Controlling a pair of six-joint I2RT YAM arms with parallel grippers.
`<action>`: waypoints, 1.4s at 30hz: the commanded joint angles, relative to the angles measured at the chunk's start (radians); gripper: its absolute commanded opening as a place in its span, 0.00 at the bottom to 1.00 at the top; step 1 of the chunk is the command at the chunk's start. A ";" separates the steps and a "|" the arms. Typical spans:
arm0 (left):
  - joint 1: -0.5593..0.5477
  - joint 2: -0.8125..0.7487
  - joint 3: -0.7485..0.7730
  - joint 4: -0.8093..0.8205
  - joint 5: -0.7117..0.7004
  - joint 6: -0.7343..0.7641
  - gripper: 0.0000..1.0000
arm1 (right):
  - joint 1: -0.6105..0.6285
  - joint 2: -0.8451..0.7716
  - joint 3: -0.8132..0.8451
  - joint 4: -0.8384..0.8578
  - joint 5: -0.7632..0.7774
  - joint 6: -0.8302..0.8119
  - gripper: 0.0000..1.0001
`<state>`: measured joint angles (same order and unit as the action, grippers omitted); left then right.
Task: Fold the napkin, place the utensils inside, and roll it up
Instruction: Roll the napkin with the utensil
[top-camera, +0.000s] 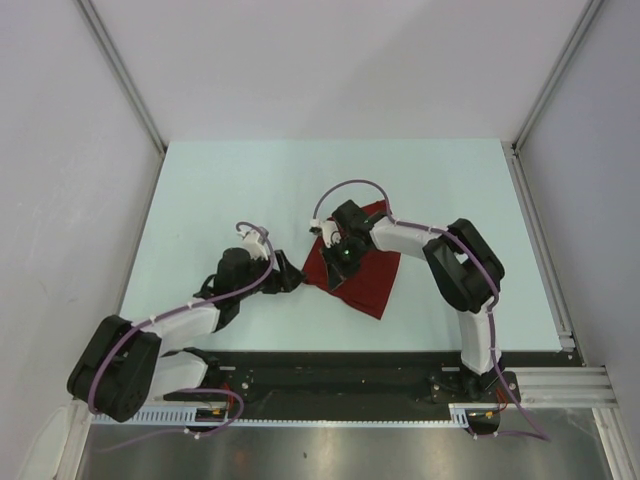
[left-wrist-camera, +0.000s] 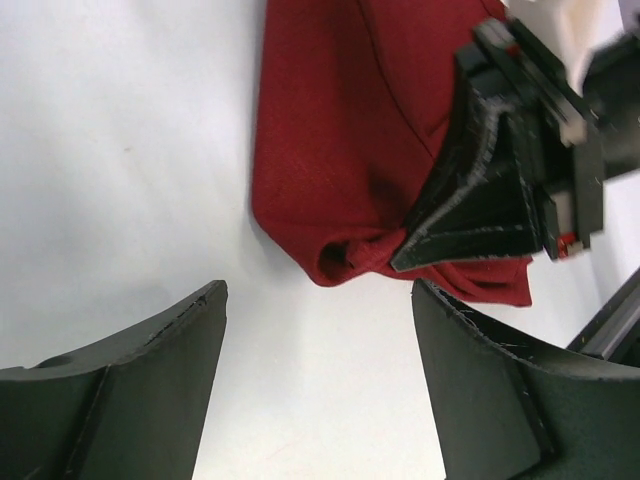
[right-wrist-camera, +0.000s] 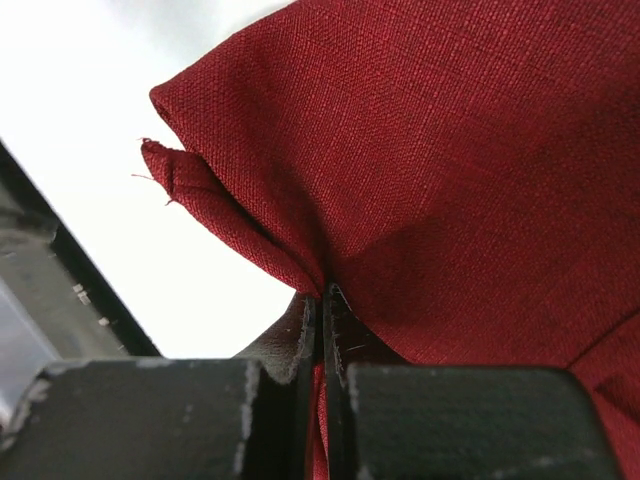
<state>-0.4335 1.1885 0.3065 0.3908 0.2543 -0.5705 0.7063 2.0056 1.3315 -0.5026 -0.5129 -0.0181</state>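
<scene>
The dark red napkin (top-camera: 366, 282) lies folded in the middle of the table. My right gripper (top-camera: 335, 262) is shut on a pinch of the napkin's left part; in the right wrist view the cloth (right-wrist-camera: 450, 150) is squeezed between the closed fingers (right-wrist-camera: 322, 295). My left gripper (top-camera: 293, 281) is open and empty, just left of the napkin's left corner. In the left wrist view its gap (left-wrist-camera: 318, 300) faces the napkin's rolled edge (left-wrist-camera: 330, 130), with the right gripper (left-wrist-camera: 480, 215) on the cloth. The knife is out of view.
The pale table top (top-camera: 250, 190) is ringed by grey walls. A metal rail (top-camera: 540, 240) runs along its right edge. The black base plate (top-camera: 330, 375) of the arms lies along the near edge.
</scene>
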 joint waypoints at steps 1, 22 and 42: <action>-0.019 -0.018 0.034 -0.001 0.071 0.070 0.78 | -0.042 0.071 0.047 -0.073 -0.108 -0.017 0.00; -0.060 0.351 0.112 0.393 0.404 -0.189 0.78 | -0.100 0.157 0.060 -0.083 -0.142 -0.002 0.00; -0.060 0.534 0.157 0.525 0.310 -0.226 0.74 | -0.107 0.168 0.049 -0.067 -0.167 0.014 0.00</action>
<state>-0.4885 1.7065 0.4461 0.8494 0.6083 -0.7963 0.6052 2.1246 1.3941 -0.5522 -0.7757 0.0128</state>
